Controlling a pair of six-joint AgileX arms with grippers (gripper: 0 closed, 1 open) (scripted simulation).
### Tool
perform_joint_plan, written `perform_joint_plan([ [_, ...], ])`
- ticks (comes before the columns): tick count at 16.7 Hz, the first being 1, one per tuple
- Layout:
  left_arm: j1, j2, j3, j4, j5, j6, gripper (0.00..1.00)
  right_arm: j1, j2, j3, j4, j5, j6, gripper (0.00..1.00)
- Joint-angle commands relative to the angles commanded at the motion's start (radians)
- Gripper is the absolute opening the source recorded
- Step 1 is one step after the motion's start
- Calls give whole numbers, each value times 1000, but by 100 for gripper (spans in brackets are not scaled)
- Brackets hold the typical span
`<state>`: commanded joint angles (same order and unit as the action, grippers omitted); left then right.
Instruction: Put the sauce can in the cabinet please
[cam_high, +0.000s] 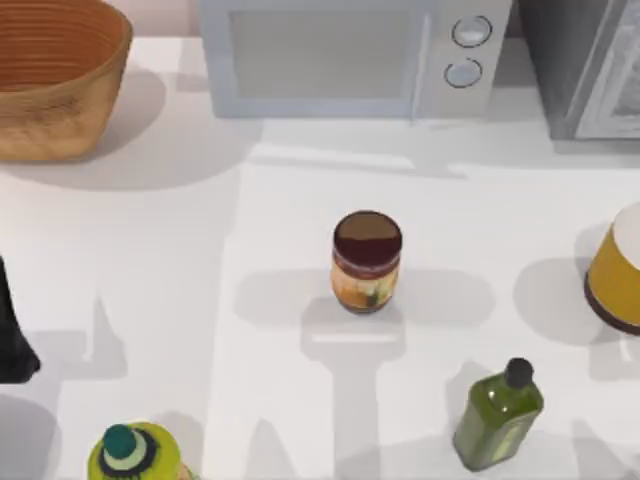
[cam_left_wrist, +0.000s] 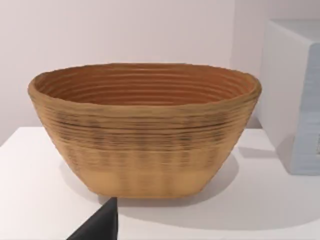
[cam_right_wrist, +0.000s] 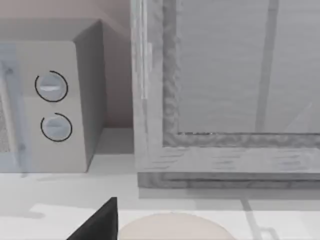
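The sauce can (cam_high: 366, 262) is found upright near the middle of the white bench (cam_high: 300, 200), its dark maroon top uppermost, free of contact with any other item. The cabinet (cam_high: 580, 65) is located at the far right corner of the bench, well apart from the can; its lighter framed door panel (cam_right_wrist: 240, 70) is seen closed in the right wrist view. A light grey microwave (cam_high: 350, 55) with two round knobs is placed just to the left of the cabinet, along the far edge. A woven basket (cam_high: 55, 80) occupies the far left corner. A green oil bottle (cam_high: 497, 415) stands upright on the near side, to the right of the can. A larger yellow can (cam_high: 615, 270) is noted at the right edge, and a yellow-green object with a teal cap (cam_high: 135, 455) at the near left.

A dark part of the left arm (cam_high: 12, 330) is recorded at the left edge. Whether the left tool or the right tool is released or clenched cannot be told; nothing is seen held.
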<state>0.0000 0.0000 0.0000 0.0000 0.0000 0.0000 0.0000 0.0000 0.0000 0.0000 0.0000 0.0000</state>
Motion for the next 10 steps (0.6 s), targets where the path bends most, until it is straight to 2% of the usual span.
perform_joint_plan([
  [5, 0, 0, 0, 0, 0, 0, 100, 6, 61, 40, -20, -25, -28, 100],
  [10, 0, 0, 0, 0, 0, 0, 100, 47, 371, 222, -98, -150, -164, 100],
])
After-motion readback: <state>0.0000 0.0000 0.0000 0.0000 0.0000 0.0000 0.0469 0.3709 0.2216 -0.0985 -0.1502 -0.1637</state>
